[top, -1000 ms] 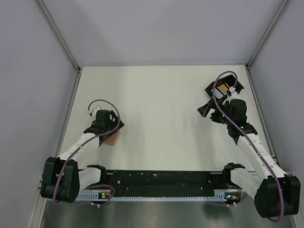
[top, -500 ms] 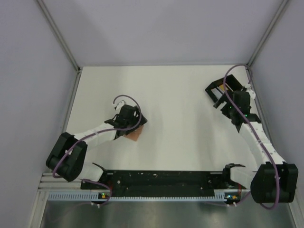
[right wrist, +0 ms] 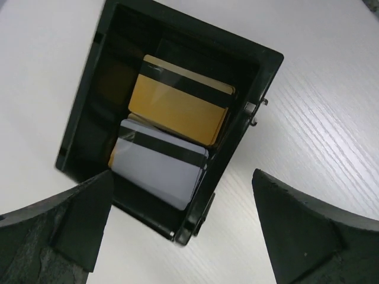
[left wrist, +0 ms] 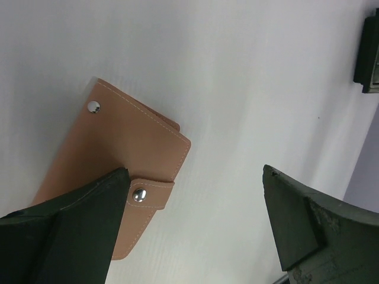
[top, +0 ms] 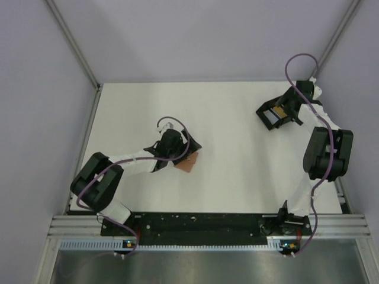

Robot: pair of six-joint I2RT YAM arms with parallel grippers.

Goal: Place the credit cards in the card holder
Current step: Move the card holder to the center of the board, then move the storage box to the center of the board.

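The tan card holder (left wrist: 118, 154) lies flat and snapped shut on the white table; it also shows in the top view (top: 187, 164). My left gripper (left wrist: 195, 177) is open, and its left finger (left wrist: 77, 225) lies over the holder's near edge. The yellow-orange card (right wrist: 180, 100) and the light blue card (right wrist: 160, 163), stripes up, lie overlapping inside the black tray (right wrist: 260, 77). My right gripper (right wrist: 182, 177) is open and hovers above the tray's right side. In the top view it (top: 293, 106) is at the back right.
The black tray (top: 260, 110) sits near the back right corner, close to the right wall. It shows at the left wrist view's right edge (left wrist: 370, 53). The arm bases and a black rail (top: 201, 222) run along the near edge.
My left gripper has moved right toward the table's middle, and the card holder has slid along with it. My right arm has folded back, bringing its gripper over the tray.
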